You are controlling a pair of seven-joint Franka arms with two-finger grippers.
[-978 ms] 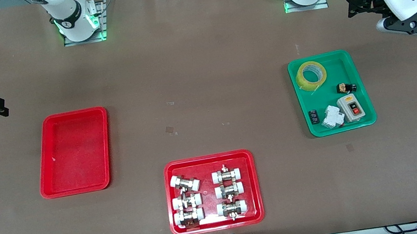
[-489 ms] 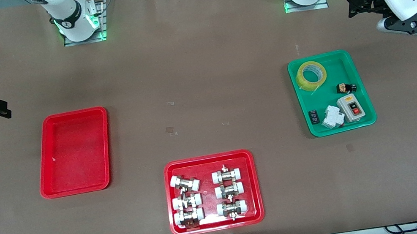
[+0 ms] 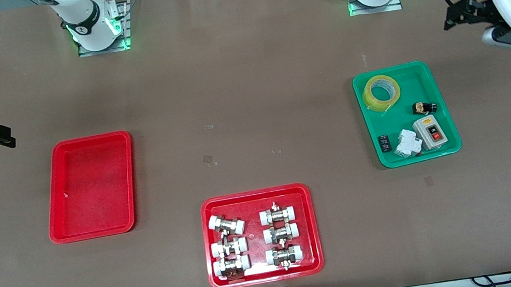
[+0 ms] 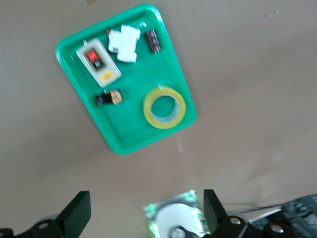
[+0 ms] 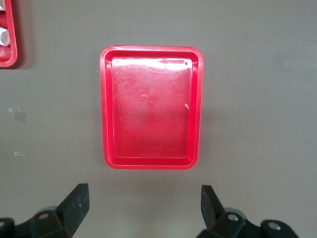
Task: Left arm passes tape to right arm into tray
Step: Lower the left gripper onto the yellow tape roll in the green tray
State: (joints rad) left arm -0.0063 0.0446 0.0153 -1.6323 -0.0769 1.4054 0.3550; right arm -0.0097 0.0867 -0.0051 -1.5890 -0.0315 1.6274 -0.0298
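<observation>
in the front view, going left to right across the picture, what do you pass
right gripper → plain red tray → red tray of metal fittings → green tray holding the tape → left gripper

I see a green tray [image 3: 450, 147] toward the left arm's end of the table. In it sit a grey switch box [image 3: 432, 131] with a red button, a white clip-on block [image 3: 407, 143], a small black part [image 3: 385, 143] and a little black and gold thing [image 3: 424, 108], maybe a plug. Nearest the camera, a red tray [image 3: 267, 275] holds six metal fittings [image 3: 226, 226] with white ends.
</observation>
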